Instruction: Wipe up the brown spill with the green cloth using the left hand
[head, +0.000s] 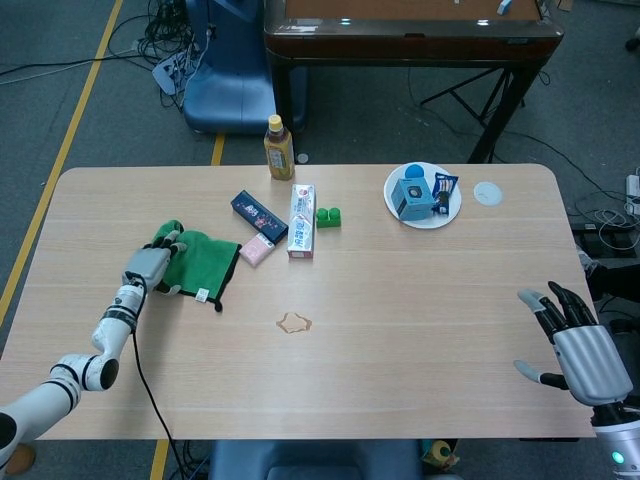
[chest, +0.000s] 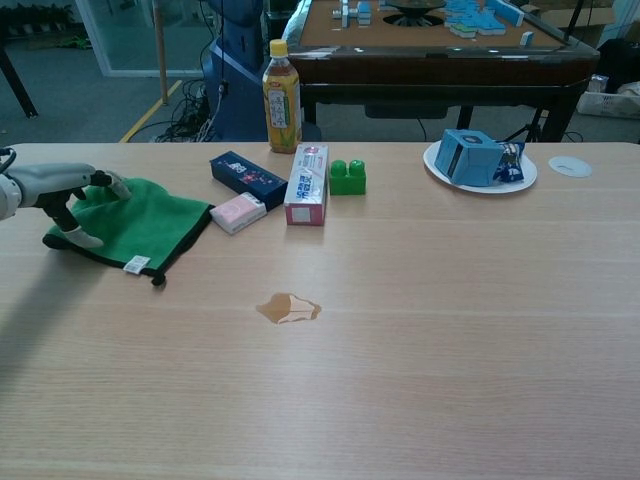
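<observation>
The green cloth (head: 196, 264) lies flat on the left part of the table (head: 400, 330), its white tag at the near edge. The left hand (head: 152, 266) sits over the cloth's left edge with fingers extended across the fabric; in the chest view the thumb reaches down to the cloth's near-left corner while the fingers (chest: 108, 181) lie above it (whether fabric is actually pinched cannot be told from either view). The brown spill (head: 294, 322) is a small puddle near the table's middle, to the right of and nearer than the cloth, well apart from it.

The right hand (head: 572, 340) hovers at the near right edge of the table, fingers spread, holding nothing.

Along the far side stand a bottle (head: 278, 148), a dark blue box (head: 258, 211), a pink packet (head: 257, 250), a toothpaste box (head: 301, 221) and a green brick (head: 328, 215). Further right, a white plate (head: 452, 212) carries a blue box (head: 410, 196) and a snack packet (head: 444, 193).
</observation>
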